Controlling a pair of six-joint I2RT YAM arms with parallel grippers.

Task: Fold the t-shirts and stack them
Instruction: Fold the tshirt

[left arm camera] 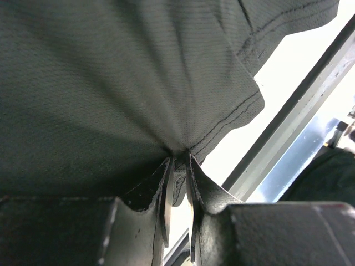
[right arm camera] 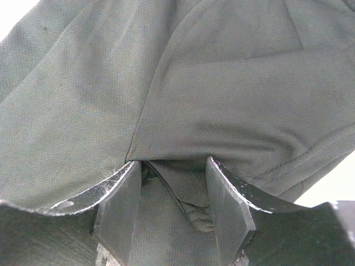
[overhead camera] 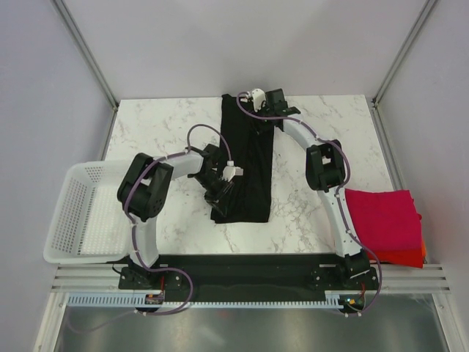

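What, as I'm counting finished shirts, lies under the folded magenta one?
An orange-red shirt: only its edge shows below the magenta shirt. The rest is covered, so further layers cannot be seen.
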